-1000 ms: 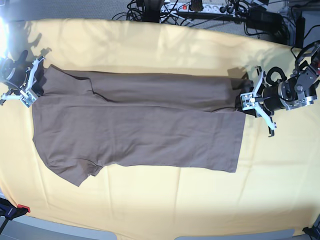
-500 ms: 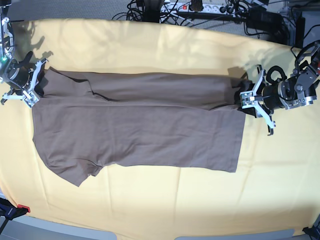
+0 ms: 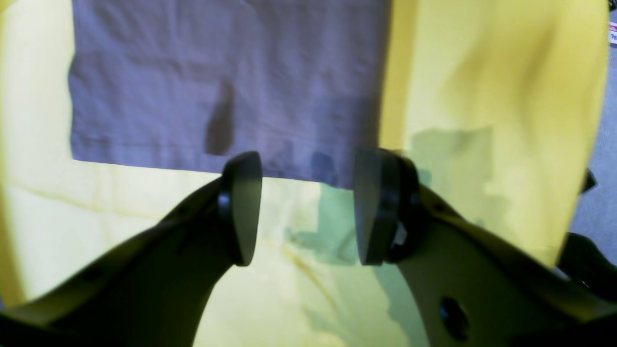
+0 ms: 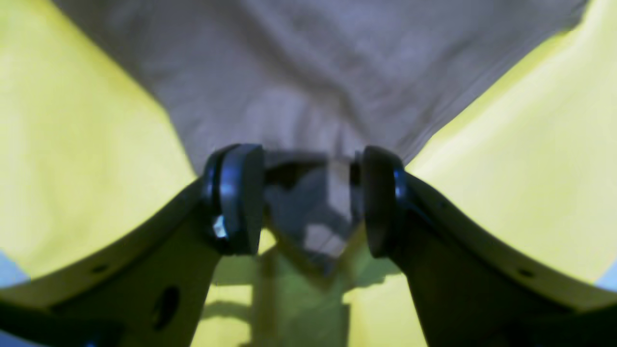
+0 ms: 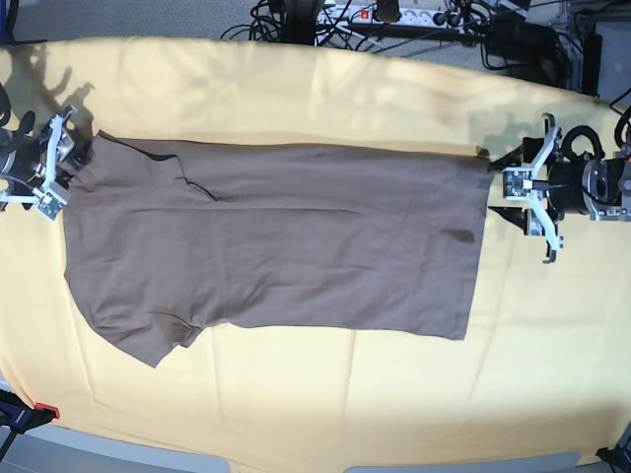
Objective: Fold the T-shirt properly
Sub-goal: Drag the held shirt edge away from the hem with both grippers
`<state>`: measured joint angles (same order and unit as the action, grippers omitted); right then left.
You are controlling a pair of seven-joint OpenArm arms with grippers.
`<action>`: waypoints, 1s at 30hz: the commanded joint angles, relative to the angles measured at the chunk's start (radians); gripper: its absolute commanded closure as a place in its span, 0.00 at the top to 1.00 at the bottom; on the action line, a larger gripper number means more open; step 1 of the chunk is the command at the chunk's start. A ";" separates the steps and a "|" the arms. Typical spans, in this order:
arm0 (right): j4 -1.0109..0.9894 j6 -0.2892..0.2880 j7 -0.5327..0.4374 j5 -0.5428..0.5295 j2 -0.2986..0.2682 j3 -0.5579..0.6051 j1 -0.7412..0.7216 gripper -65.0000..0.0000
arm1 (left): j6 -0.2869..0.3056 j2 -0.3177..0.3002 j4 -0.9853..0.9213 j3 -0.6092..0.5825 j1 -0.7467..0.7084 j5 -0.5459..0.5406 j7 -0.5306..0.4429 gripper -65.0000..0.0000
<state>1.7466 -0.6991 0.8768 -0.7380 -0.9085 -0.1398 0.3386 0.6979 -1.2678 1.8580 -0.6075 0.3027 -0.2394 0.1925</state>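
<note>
The taupe-brown T-shirt (image 5: 276,236) lies flat on the yellow cloth (image 5: 296,394), folded lengthwise, with one sleeve at the lower left. My left gripper (image 5: 503,185) is open and empty just off the hem's far corner. In the left wrist view the gripper (image 3: 308,212) has its jaws wide apart, and the hem (image 3: 217,86) lies just beyond the fingertips. My right gripper (image 5: 71,158) is open at the shoulder corner. In the right wrist view the gripper (image 4: 308,197) stands open, and the shirt's corner (image 4: 308,96) reaches in between the tips, not pinched.
The yellow cloth leaves blue-grey strips bare at the table's front edge, also in the right wrist view. Cables and a power strip (image 5: 394,15) lie behind the far edge. A red-tipped clamp (image 5: 39,412) sits at the front left corner.
Both grippers have let go of the shirt's far edge and drawn outward. The raised fold between them now lies flat, and the hem corner has straightened.
</note>
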 commanded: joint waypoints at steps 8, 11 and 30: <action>0.012 0.001 -0.251 0.237 -0.016 -0.012 0.117 0.52 | 0.000 0.006 0.012 0.013 -0.096 0.109 -0.012 0.48; 0.012 0.001 -0.370 0.377 0.014 -0.012 0.130 0.52 | 0.000 0.024 0.012 0.013 -0.117 0.125 -0.011 0.48; 0.000 0.016 -0.421 0.506 0.047 -0.012 0.132 0.00 | -0.057 0.085 0.012 0.013 -0.127 0.277 0.000 0.08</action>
<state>1.7397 -0.6952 0.4633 -0.2317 -0.8391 -0.1390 0.4763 0.6514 -1.1603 1.8618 -0.6075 0.1608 0.0479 0.2035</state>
